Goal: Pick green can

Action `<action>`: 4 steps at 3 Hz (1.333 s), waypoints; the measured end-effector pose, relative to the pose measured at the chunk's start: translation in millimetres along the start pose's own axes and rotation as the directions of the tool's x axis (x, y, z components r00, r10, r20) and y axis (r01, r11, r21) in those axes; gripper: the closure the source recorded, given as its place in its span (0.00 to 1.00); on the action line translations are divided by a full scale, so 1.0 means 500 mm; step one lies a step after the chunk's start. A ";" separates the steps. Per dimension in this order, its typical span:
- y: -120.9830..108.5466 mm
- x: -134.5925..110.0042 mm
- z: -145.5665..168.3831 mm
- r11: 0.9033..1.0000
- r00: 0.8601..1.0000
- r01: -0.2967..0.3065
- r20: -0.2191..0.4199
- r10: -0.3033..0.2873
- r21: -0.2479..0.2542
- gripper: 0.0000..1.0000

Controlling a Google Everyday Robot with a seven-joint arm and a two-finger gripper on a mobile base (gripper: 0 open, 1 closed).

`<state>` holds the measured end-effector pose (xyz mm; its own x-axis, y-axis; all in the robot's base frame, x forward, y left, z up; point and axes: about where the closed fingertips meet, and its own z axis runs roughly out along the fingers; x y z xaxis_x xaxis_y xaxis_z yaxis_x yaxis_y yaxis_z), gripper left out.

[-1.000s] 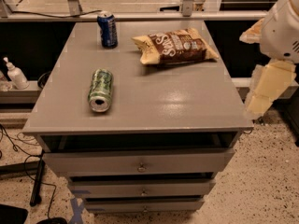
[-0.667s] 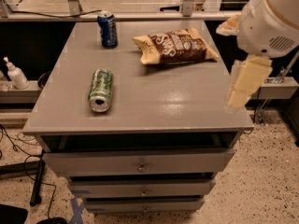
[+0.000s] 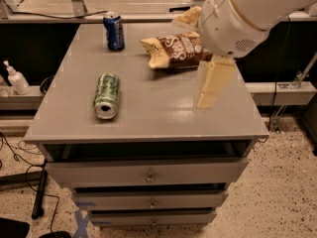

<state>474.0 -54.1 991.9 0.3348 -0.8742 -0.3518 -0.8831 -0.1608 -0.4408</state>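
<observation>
The green can (image 3: 107, 95) lies on its side on the left part of the grey cabinet top (image 3: 148, 118), its open silver end facing the front edge. My gripper (image 3: 190, 63) hangs over the right part of the top, well to the right of the can and apart from it. Its two pale fingers are spread: one finger (image 3: 213, 83) points down toward the surface, the other (image 3: 188, 16) shows near the back. The gripper is open and holds nothing. The white arm housing (image 3: 247, 14) fills the upper right.
A blue can (image 3: 114, 31) stands upright at the back left. A brown chip bag (image 3: 173, 51) lies at the back centre, partly behind my gripper. Drawers (image 3: 148, 175) are below the top. A white bottle (image 3: 16, 78) stands on a low ledge at the left.
My arm and gripper have moved left from beyond the right edge to over the right part of the top. The cans and the bag have not moved.
</observation>
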 end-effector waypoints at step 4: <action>-0.138 -0.056 0.178 0.902 0.899 0.432 0.088 -0.429 -0.021 0.00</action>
<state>554.8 22.4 958.6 0.7085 -0.6769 -0.1996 -0.6584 -0.5321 -0.5324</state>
